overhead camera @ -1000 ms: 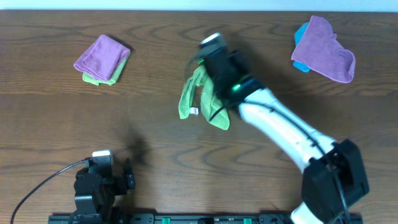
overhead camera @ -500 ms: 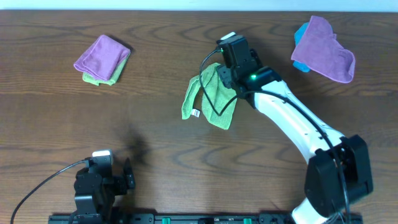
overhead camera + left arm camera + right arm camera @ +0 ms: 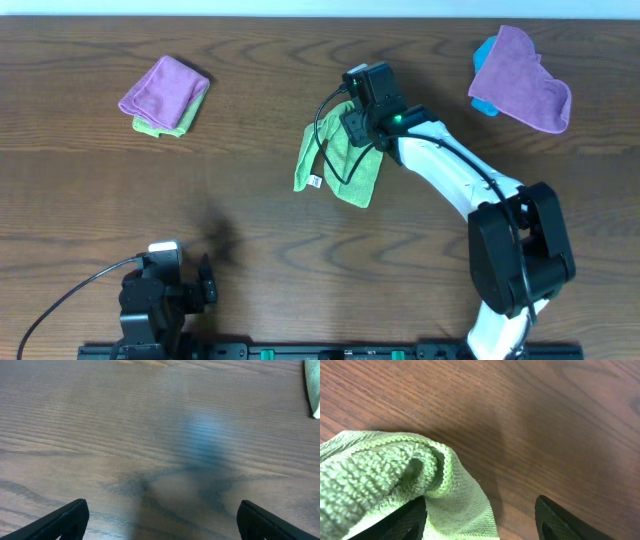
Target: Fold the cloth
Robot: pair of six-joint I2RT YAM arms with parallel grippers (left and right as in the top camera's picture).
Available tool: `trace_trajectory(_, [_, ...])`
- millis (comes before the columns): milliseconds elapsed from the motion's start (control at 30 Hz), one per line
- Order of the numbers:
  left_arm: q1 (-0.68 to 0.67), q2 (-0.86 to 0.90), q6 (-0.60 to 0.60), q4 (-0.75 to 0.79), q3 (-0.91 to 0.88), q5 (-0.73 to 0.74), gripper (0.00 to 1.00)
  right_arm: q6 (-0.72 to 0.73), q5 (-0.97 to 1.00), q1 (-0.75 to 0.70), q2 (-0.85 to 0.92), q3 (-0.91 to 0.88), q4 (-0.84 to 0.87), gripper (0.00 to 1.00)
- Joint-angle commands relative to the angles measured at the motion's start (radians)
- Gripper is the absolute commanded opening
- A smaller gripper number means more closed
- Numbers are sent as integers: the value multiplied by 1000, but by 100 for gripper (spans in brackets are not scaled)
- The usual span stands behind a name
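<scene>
Hovering above the edge of the lime-green microfibre cloth (image 3: 380, 475), your right tool (image 3: 480, 515) stands open, holding nothing; your left tool (image 3: 162, 512) is wide open, empty.

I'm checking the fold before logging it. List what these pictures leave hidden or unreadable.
Overhead: the right arm covers the upper right corner of the cloth.
Overhead: the tag is too small to read.
Left wrist: a blurred greenish sliver, cut by the right edge.
Right wrist: one finger of the right gripper overlaps the cloth; contact unclear.
</scene>
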Motion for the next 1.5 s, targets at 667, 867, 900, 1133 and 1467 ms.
trace_trajectory(667, [-5, -6, -50, -20, -35, -14, 95, 3, 251, -89, 44, 21, 193, 1])
trace_trajectory(867, [-5, -6, -50, -20, -35, -14, 96, 4, 385, -167, 44, 21, 218, 46])
trace_trajectory(900, [-5, -6, -50, -20, -35, -14, 95, 4, 384, -171, 44, 21, 205, 52])
trace_trajectory(1133, [-5, -6, -50, -20, -35, -14, 95, -5, 212, -148, 14, 21, 28, 68])
trace_trajectory(1467, [-5, -6, -50, -20, -35, -14, 95, -65, -104, -176, 5, 21, -72, 67])
